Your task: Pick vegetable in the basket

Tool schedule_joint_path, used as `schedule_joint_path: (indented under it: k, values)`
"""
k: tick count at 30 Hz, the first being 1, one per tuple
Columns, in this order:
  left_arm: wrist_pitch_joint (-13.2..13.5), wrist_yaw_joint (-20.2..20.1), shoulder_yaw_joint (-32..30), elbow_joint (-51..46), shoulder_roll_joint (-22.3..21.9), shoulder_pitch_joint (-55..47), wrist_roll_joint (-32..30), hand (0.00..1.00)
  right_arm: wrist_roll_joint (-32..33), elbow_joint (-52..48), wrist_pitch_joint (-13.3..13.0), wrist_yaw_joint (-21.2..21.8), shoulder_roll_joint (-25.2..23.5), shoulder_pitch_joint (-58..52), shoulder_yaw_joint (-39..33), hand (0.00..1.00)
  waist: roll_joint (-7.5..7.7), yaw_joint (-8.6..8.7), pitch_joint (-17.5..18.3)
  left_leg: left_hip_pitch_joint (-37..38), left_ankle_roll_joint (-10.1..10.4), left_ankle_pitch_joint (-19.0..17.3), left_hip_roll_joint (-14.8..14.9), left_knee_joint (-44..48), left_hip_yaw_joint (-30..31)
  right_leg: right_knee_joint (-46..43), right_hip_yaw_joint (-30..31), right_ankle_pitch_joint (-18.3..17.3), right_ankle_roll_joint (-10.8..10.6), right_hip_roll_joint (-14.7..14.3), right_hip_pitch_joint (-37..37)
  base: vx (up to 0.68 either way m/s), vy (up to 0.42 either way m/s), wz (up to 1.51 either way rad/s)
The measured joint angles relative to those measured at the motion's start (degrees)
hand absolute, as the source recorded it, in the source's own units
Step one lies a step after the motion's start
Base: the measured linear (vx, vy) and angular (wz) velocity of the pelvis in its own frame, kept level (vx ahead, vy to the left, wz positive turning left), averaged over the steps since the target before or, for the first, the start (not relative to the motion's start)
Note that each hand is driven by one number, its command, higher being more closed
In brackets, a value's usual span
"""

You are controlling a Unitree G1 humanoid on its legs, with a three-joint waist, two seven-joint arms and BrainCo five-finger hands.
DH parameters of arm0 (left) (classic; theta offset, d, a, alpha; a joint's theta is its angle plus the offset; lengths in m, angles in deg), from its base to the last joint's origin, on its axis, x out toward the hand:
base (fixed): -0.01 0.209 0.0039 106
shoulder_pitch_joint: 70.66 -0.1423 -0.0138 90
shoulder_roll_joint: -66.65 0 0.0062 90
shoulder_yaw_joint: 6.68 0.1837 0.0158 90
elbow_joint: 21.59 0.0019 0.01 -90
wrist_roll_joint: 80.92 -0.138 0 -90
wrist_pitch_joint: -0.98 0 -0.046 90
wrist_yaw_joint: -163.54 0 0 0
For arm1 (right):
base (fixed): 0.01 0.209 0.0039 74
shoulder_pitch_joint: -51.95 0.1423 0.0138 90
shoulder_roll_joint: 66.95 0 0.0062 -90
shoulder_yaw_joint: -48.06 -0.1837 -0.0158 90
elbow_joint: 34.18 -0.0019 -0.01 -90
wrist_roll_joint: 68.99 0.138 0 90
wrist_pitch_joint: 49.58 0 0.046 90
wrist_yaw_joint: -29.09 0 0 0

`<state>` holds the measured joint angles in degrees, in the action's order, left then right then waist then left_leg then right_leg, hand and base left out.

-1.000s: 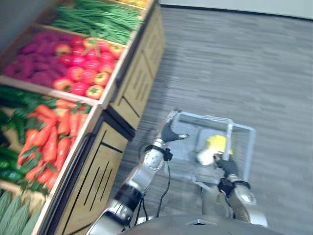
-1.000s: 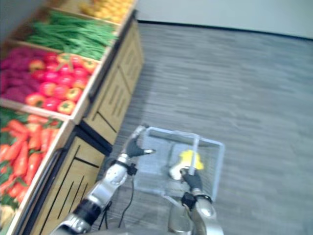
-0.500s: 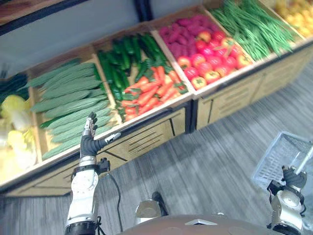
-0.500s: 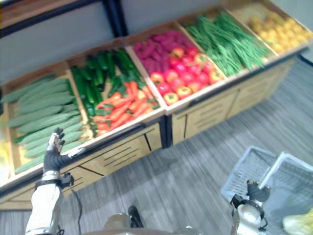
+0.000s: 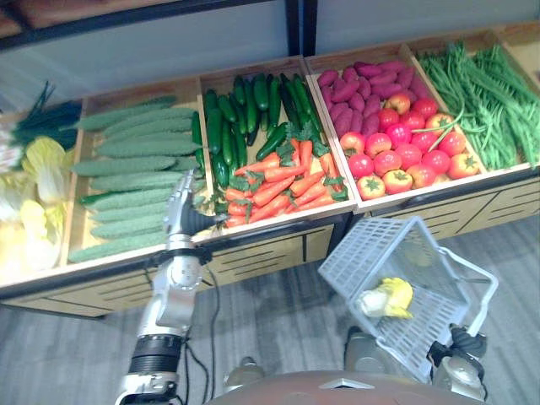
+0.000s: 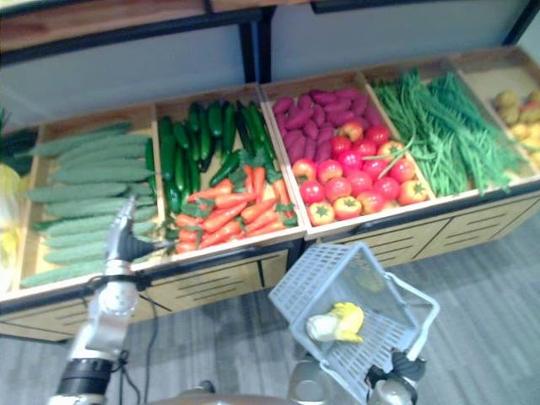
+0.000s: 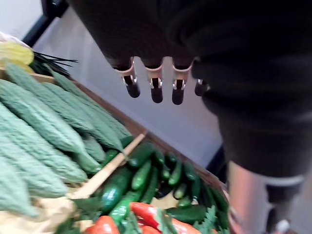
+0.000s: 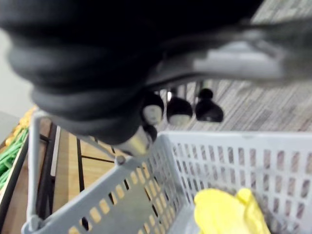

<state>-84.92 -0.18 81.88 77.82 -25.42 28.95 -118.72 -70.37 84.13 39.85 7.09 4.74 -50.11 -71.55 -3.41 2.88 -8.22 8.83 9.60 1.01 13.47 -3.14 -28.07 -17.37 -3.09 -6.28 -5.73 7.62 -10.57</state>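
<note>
Left hand (image 5: 180, 213) is raised at the front edge of the slanted wooden display stand (image 5: 270, 245). Its silver fingers (image 7: 156, 89) are straight and apart and hold nothing. It sits just before the divider between the bumpy pale-green bitter gourds (image 5: 126, 181) and the heap of tapered orange-red carrots with leafy green tops (image 5: 278, 181). Smooth dark-green cucumbers (image 5: 232, 126) lie behind the carrots in the same bin. The next bin holds knobbly purple sweet potatoes (image 5: 363, 80) and glossy round red tomatoes (image 5: 401, 156), and thin long green beans (image 5: 481, 93) fill the one beyond.

The right hand (image 5: 461, 343), low at the robot's right, is curled round the thin grey bar handle (image 8: 134, 141) of the pale grey plastic lattice basket (image 5: 396, 253). The basket hangs tilted above the grey plank floor (image 5: 295, 337). A crinkled yellow-and-white leafy vegetable (image 5: 386, 297) lies inside it against the mesh.
</note>
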Motion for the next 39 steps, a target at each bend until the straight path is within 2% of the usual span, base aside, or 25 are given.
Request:
schedule_joint_path:
  k: [2,5,7,8,13,14,18,22,24,29,33,36,39]
  values:
    - [-0.12,0.28,1.18,2.64,0.47,2.72,-0.12,0.0,0.0,0.03,0.01,0.02,-0.49,-0.13,1.05,1.0,0.27,0.9,-0.17,-0.5,0.2,-0.14,-0.26,0.02,-0.09,0.77,0.0,0.28,-0.22,0.32,-0.14,0.05,0.033,-0.01]
    - [-1.13,0.41,3.71,9.64,2.39,9.91,-1.9,0.0,0.06,-0.21,0.01,-0.02,-1.53,0.62,1.67,1.0,1.15,1.2,-1.14,-3.98,0.26,-0.16,-0.87,0.2,-1.76,4.91,0.79,3.55,-0.77,0.6,-2.37,0.0,0.056,-0.1]
    - [-2.18,0.42,3.76,14.05,4.08,13.38,-2.24,0.0,0.08,-1.44,-0.02,-0.33,-1.56,1.11,1.91,1.0,1.59,1.35,-3.35,-4.81,0.22,-0.1,-1.15,0.33,-2.99,7.92,1.7,5.9,-0.91,0.51,-2.72,-0.01,0.039,-0.28]
    - [-3.23,0.4,3.64,16.39,5.14,15.1,-2.27,0.0,0.16,-2.91,-0.08,-0.75,-1.51,1.1,1.98,1.0,1.67,2.01,-4.44,-5.97,0.21,-0.1,-1.4,0.48,-3.68,9.95,2.42,7.41,-1.04,0.57,-3.34,-0.02,0.028,-0.27]
    - [-4.97,0.42,3.6,25.37,8.57,24.09,-2.2,0.0,0.94,-5.06,-0.18,-2.49,-1.02,1.81,2.58,1.0,1.42,2.8,-9.58,-9.97,0.16,-0.1,-1.35,1.56,-6.2,14.57,4.79,11.5,-1.13,0.6,-6.43,-0.03,-0.005,-0.26]
    - [-4.94,0.8,3.61,27.2,9.46,26.91,-2.22,1.0,1.91,-5.9,-0.18,-3.12,-0.97,2.61,3.2,1.0,1.49,2.91,-11.37,-10.76,0.13,-0.08,-1.12,1.86,-7.01,14.74,5.51,12.05,-0.97,0.42,-7.41,-0.03,-0.015,-0.22]
    - [-4.64,4.05,3.59,30.26,11.09,35.59,-2.09,1.0,2.98,-11.18,-1.39,-3.94,-0.86,3.33,4.94,1.0,0.87,2.67,-14.86,-14.2,0.1,-0.06,-0.67,3.48,-9.31,15.99,6.99,13.95,-0.98,0.26,-10.4,-0.05,-0.031,-0.16]
    - [-4.66,4.48,3.17,31.18,11.71,39.68,-1.55,1.0,4.76,-11.82,-2.9,-4.26,-0.43,3.46,7.19,1.0,0.81,2.53,-16.12,-15.49,-0.16,-0.37,0.02,4.28,-10.8,17.44,7.61,15.1,-0.84,-0.26,-11.07,-0.04,-0.023,-0.1]
    - [-3.85,4.27,2.41,30.1,11.79,39.77,-1.55,1.0,5.78,-12.23,-3.14,-4.24,-0.22,3.37,7.72,1.0,0.85,2.25,-16.27,-15.1,-0.12,-0.69,0.32,4.39,-11.78,17.49,8.38,15.13,-0.84,-0.62,-11.1,-0.01,-0.007,-0.17]
    - [-3.72,1.81,4.43,27.93,11.59,38.75,-1.65,1.0,5.76,-13.91,-3.69,-3.84,0.13,3.14,8.08,1.0,0.76,2.23,-16.26,-14.26,-0.19,-0.37,0.38,4.4,-12.25,17.44,7.8,15.1,-0.88,-0.52,-10.38,0.02,0.004,0.01]
    - [-3.89,1.08,5.86,23.77,11.53,34.09,-2.02,1.0,5.76,-12.86,-3.71,-3.26,0.12,2.32,8.25,1.0,0.11,2.29,-16.37,-10.37,-0.22,0.13,0.69,4.18,-12.21,17.31,4.87,14.12,-0.93,-0.17,-5.44,0.04,0.02,0.24]
    - [-3.88,1.15,5.82,17.14,12.57,30.95,-2.23,1.0,5.75,-9.04,-3.81,-2.69,0.51,1.34,8.23,1.0,-0.58,2.01,-15.88,-7.64,-0.29,0.18,0.17,4.08,-10.24,16.93,2.07,12.55,-0.98,0.65,-0.9,0.01,0.036,0.47]
    - [-3.92,1.23,5.35,11.61,14.95,27.29,-2.27,1.0,5.78,-4.5,-3.78,-1.71,0.91,1.05,7.48,1.0,-1.85,1.34,-12.92,-6.44,-0.43,0.24,-0.54,3.17,-7.95,16.9,0.41,11.66,-1.03,0.98,1.34,0.01,0.018,0.31]
